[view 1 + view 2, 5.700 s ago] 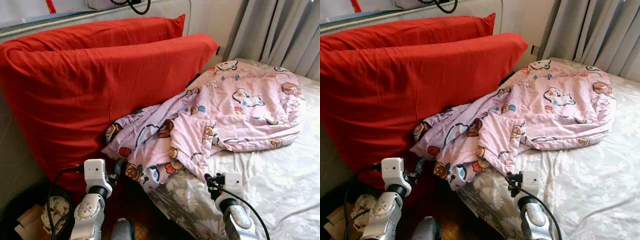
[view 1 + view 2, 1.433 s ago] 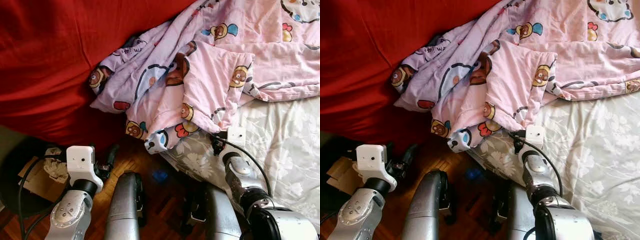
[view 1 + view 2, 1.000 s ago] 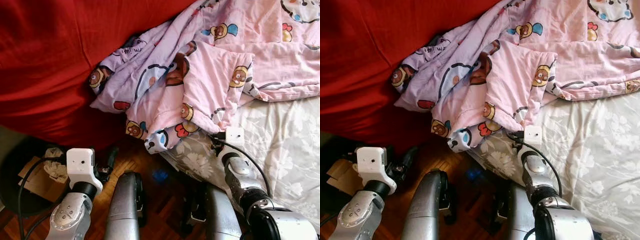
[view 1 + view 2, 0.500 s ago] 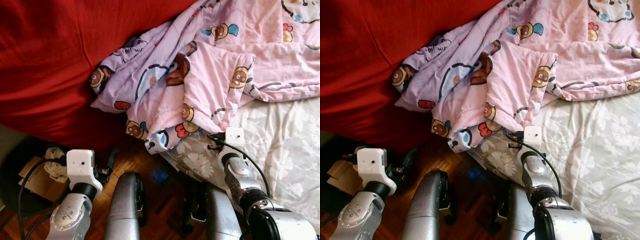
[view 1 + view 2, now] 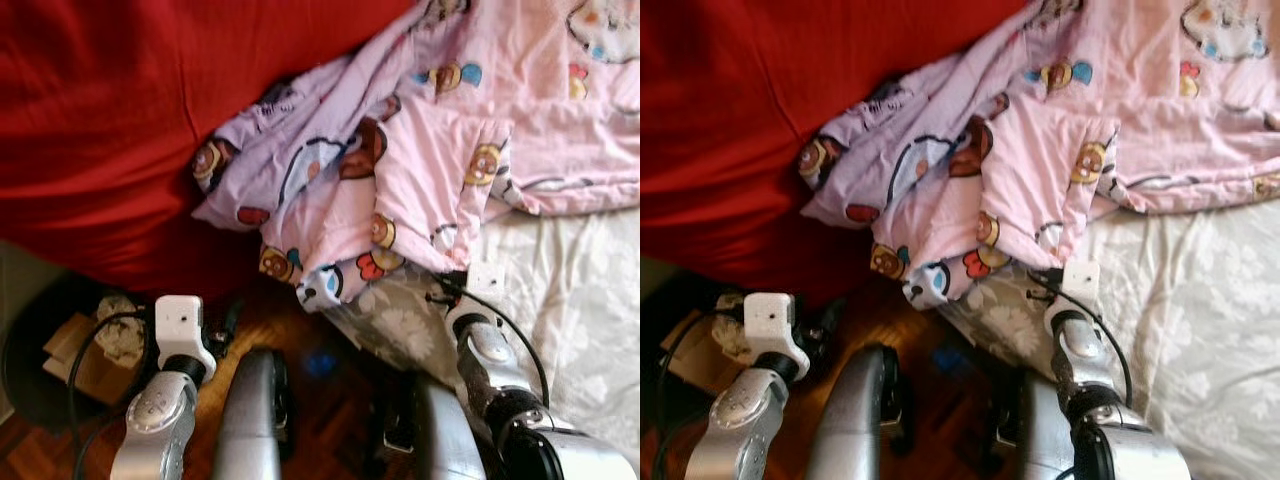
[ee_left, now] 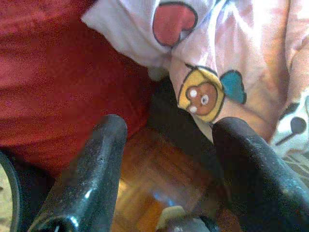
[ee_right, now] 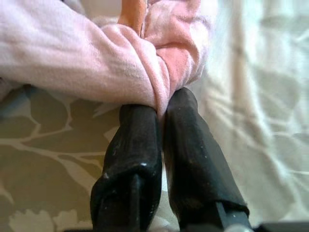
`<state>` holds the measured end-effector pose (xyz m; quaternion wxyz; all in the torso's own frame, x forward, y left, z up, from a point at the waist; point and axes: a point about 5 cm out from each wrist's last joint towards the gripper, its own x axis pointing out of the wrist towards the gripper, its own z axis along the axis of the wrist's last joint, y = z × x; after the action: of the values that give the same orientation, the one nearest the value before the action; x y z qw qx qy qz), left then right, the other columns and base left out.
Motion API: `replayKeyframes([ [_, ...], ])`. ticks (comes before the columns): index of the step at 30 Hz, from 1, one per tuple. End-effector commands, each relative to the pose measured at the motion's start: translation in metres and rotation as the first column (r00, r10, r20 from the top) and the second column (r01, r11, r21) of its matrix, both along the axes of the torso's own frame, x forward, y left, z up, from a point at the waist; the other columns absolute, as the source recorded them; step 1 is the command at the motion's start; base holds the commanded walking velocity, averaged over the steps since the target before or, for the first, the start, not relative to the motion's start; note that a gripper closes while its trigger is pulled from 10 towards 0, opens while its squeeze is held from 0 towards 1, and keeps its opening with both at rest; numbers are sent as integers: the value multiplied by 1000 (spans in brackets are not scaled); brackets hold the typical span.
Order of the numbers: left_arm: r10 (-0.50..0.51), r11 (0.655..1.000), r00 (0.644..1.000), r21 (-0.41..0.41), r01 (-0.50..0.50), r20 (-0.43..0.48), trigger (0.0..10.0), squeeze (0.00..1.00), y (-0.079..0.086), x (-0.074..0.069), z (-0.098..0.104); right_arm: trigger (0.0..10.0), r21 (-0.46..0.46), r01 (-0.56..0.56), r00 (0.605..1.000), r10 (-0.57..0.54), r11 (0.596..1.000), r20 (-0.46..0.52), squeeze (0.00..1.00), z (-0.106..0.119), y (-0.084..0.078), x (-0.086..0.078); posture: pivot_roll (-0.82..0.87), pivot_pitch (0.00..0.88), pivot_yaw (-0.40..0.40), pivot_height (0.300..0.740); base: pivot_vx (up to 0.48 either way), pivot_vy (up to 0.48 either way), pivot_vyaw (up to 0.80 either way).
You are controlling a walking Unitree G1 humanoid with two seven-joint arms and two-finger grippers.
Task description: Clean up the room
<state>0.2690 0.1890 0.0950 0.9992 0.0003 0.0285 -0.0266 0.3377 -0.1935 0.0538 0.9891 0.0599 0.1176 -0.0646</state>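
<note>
A pink cartoon-print blanket (image 5: 440,150) lies crumpled on the bed, and one corner hangs over the bed's edge toward the floor. My right gripper (image 7: 161,104) is at the blanket's lower edge (image 5: 1040,280), shut with a pink fold pinched at its fingertips. My left gripper (image 6: 169,125) hangs open low over the wooden floor, beside the hanging corner (image 6: 203,96) and the red pillows. It holds nothing. Two big red pillows (image 5: 120,120) lean behind the blanket.
A dark bin (image 5: 40,350) with paper and cardboard stands at the left on the wooden floor (image 5: 310,330). A small blue thing (image 5: 320,362) lies on the floor near the bed. The floral sheet (image 5: 580,300) covers the bed to the right. My silver legs (image 5: 250,420) show below.
The whole picture has shifted a little and blurred, so the camera moved. My right gripper stays at the blanket's edge. The left arm has moved down.
</note>
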Motion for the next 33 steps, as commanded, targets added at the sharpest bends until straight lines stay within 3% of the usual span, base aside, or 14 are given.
replayKeyframes([
  [1, 36, 999, 998, 17, -36, -46, 10000, 0, 13, -4, -14, 0, 15, 66, 998, -66, 998, -22, 0, -13, -19, -15, 174, 182, -46, 627, 0, 0, 0],
  [5, 42, 999, 998, 20, -41, -50, 10000, 0, 16, -3, -17, 0, 18, 68, 997, -68, 998, -31, 0, -21, -21, -23, 168, 160, -42, 627, 0, 0, 0],
  [8, 40, 999, 997, 20, -39, -65, 10000, 0, 17, 1, -25, 0, 30, 78, 990, -74, 996, -120, 0, -45, -20, -44, 156, 127, -29, 627, 0, 0, 0],
  [11, 36, 999, 997, 21, -34, -63, 10000, 0, 16, 4, -28, 0, 31, 84, 988, -79, 996, -135, 0, -50, -20, -49, 152, 112, -25, 627, 0, 0, 0],
  [16, 29, 999, 997, 25, -27, -70, 10000, 0, 15, 10, -33, 0, 74, 77, 995, -73, 994, -63, 0, -45, -18, -49, 133, 75, -20, 627, 0, 0, 0],
  [17, 29, 999, 997, 22, -28, -69, 10000, 0, 14, 11, -33, 3882, 69, 72, 997, -69, 995, -40, 0, -42, -18, -48, 126, 70, -19, 627, 0, 0, 0],
  [18, 31, 999, 997, 20, -29, -67, 10000, 0, 13, 12, -34, 9490, 66, 68, 998, -66, 996, -18, 0, -40, -19, -48, 125, 67, -18, 627, 0, 0, 0],
  [19, 32, 999, 997, 19, -30, -65, 10000, 0, 13, 13, -34, 10000, 72, 68, 998, -69, 995, 5, 0, -38, -20, -48, 120, 61, -17, 627, 0, 0, 0],
  [25, 51, 999, 996, -7, -52, -73, 10000, 0, 14, 17, -40, 10000, 103, 64, 997, -68, 993, 38, 0, -34, -19, -46, 105, 27, -9, 637, 0, 0, 0],
  [33, 98, 995, 986, 10, -97, -135, 10000, 0, 28, 15, -57, 10000, 103, 42, 999, -45, 994, 25, 0, -38, -8, -47, 111, 0, 1, 677, 0, 0, 0],
])
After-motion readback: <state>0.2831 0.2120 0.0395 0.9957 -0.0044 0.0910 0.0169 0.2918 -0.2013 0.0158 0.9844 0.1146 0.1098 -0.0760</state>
